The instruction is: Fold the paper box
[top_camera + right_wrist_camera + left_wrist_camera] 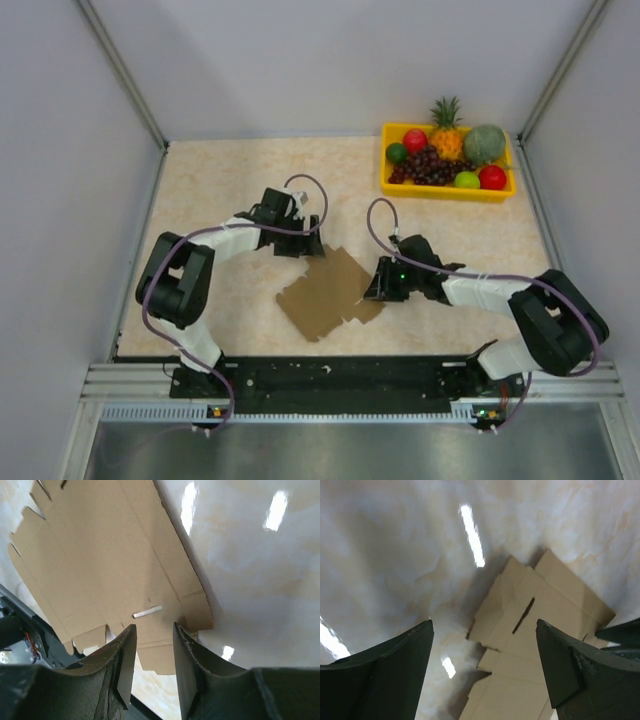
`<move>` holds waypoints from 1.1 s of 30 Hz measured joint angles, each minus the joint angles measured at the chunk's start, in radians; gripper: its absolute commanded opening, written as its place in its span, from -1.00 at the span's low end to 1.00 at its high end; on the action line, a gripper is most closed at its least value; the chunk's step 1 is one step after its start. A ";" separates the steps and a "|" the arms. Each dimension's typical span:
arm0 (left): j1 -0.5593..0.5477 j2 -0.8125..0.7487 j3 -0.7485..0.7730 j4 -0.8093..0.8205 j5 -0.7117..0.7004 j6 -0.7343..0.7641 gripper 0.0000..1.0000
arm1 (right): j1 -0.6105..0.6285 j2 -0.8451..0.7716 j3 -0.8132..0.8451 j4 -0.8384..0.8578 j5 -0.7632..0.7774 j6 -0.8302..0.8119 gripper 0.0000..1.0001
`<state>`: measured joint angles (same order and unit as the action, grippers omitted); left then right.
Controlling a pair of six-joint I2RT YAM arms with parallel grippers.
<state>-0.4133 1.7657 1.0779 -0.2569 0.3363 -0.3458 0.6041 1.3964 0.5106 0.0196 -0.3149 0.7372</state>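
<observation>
Left of the paper box [330, 293]: bare table [220, 180] runs out to the grey side wall [60, 200], w/ more bare top beyond the box toward the back wall. The left arm crosses that stretch.

The left gripper [298, 240] sits just off the box's far-left corner. On the wrist cam the left gripper [482, 630] has its fingers [395, 660] spread wide w/ nothing btwn them, only table and the sheet's corner below.

The box is a flat brown die-cut sheet lying on the table, turned diagonal, roughly mid-table and nearer the front rail [330, 375] than the back wall. Its near corner is close to the table's front edge. Left wrist cam shows the box [540, 610] w/ stepped flap edges and a dark slot [523, 615].

The right gripper [378, 285] is at the box's right edge. On its own cam the right gripper [152, 630] has jaws narrowed to a slim gap over the notched edge of the box [110, 565], near a pale slot [147, 612]. Can't tell if they pinch the card.

Right of the box: bare table to the right arm. Far-right of the box, well apart, a yellow fruit tray [445, 192] sits in the back corner.
</observation>
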 measured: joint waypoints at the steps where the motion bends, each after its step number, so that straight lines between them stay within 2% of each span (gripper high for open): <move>1: 0.000 -0.013 -0.033 0.010 0.009 -0.013 0.69 | -0.006 0.009 0.011 -0.002 0.001 -0.005 -0.27; 7: 0.000 -0.129 -0.176 0.062 0.049 -0.071 0.70 | -0.089 0.108 0.137 -0.046 0.026 -0.097 -0.16; 11: 0.000 -0.130 -0.138 0.051 0.049 -0.075 0.67 | -0.110 0.164 0.263 -0.113 0.061 -0.188 -0.03; 14: 0.003 -0.131 -0.120 0.061 0.035 -0.076 0.66 | -0.117 0.150 0.285 -0.130 0.055 -0.233 0.11; 17: 0.006 -0.133 -0.126 0.061 0.024 -0.075 0.50 | -0.123 0.122 0.283 -0.172 0.039 -0.270 0.17; 20: 0.009 -0.134 -0.142 0.060 0.023 -0.076 0.24 | -0.125 0.092 0.283 -0.198 0.004 -0.293 0.05; 22: 0.011 -0.134 -0.148 0.061 0.035 -0.077 0.18 | -0.116 0.083 0.283 -0.206 -0.010 -0.292 -0.24; 23: 0.011 -0.134 -0.149 0.064 0.047 -0.079 0.18 | -0.108 0.080 0.283 -0.208 -0.009 -0.291 -0.41; 24: 0.011 -0.134 -0.149 0.072 0.057 -0.081 0.15 | -0.099 0.078 0.283 -0.208 -0.007 -0.290 -0.80; 25: 0.009 -0.133 -0.148 0.082 0.068 -0.087 0.08 | -0.082 0.078 0.282 -0.204 -0.006 -0.282 -0.99; 27: 0.003 -0.120 -0.139 0.088 0.075 -0.100 0.08 | -0.046 0.079 0.281 -0.185 -0.008 -0.261 -1.00; 29: -0.008 -0.086 -0.114 0.092 0.075 -0.111 0.22 | -0.019 0.088 0.281 -0.159 -0.011 -0.236 -1.00; 33: -0.030 -0.006 -0.043 0.070 0.061 -0.135 0.31 | 0.003 0.149 0.281 -0.120 0.011 -0.200 -1.00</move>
<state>-0.4431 1.7599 1.0351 -0.1867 0.3969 -0.4812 0.6067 1.5452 0.7918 -0.1005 -0.3042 0.5373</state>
